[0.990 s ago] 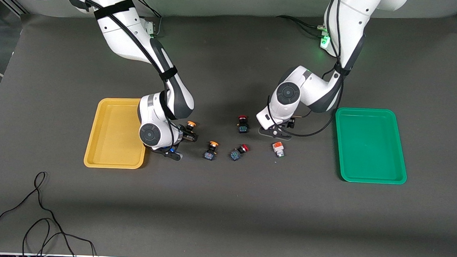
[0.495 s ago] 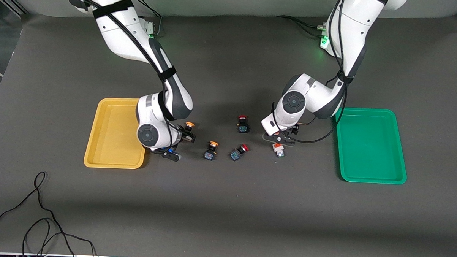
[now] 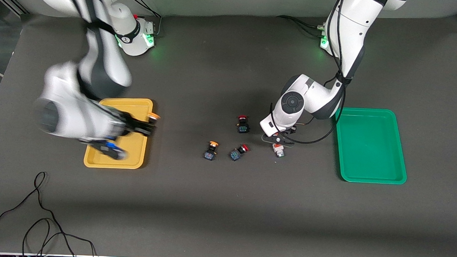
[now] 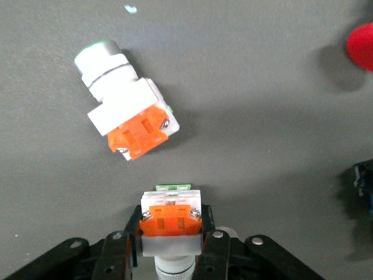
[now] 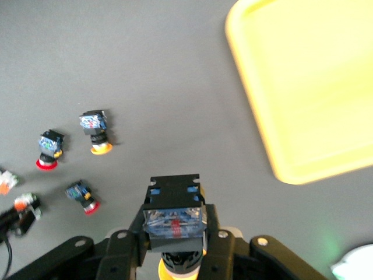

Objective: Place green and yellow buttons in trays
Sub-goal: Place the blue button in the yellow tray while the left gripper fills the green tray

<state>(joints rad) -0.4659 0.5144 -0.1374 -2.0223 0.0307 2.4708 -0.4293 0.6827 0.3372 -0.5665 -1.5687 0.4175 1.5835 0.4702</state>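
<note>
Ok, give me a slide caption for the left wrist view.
Left gripper shut on one white-and-orange button; a second one lies loose on the grey table.

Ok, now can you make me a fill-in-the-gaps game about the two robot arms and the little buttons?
1. The right gripper has its jaws shut on a dark-based button with a ____ cap.
2. The left gripper has its jaws shut on a white button with an ____ block.
3. The tray at the left arm's end of the table is coloured ____.
4. The number of red-capped buttons on the table is ____.

Missing words: yellow, orange, green, two.
</note>
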